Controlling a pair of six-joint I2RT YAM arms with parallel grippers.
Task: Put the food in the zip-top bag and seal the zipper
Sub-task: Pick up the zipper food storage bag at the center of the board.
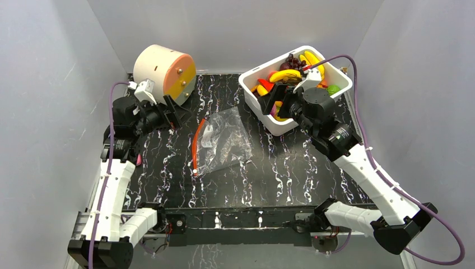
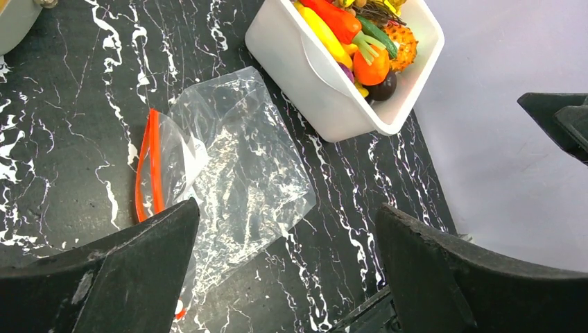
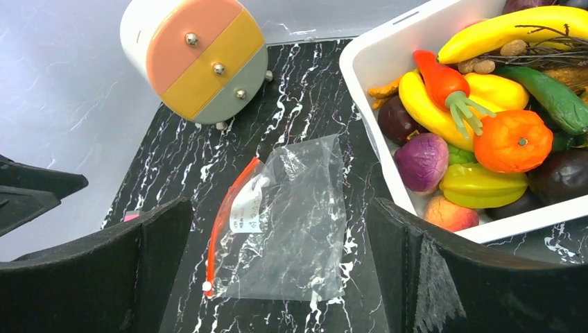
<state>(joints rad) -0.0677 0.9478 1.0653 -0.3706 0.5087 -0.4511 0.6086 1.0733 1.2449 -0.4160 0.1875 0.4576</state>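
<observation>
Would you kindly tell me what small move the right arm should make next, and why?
Probably lower the open right tool into the tub onto one piece of food: the bag lies empty, and the food all sits in the tub close by that tool.

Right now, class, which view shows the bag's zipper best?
Right wrist: the zipper runs unobstructed, end to end. Left wrist hides its lower part behind the left gripper; top external shows it whole but small.

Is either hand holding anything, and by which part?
Nothing is held. The left hand and right hand are both open and empty; the zip-top bag lies untouched, the food sits in the white tub.
</observation>
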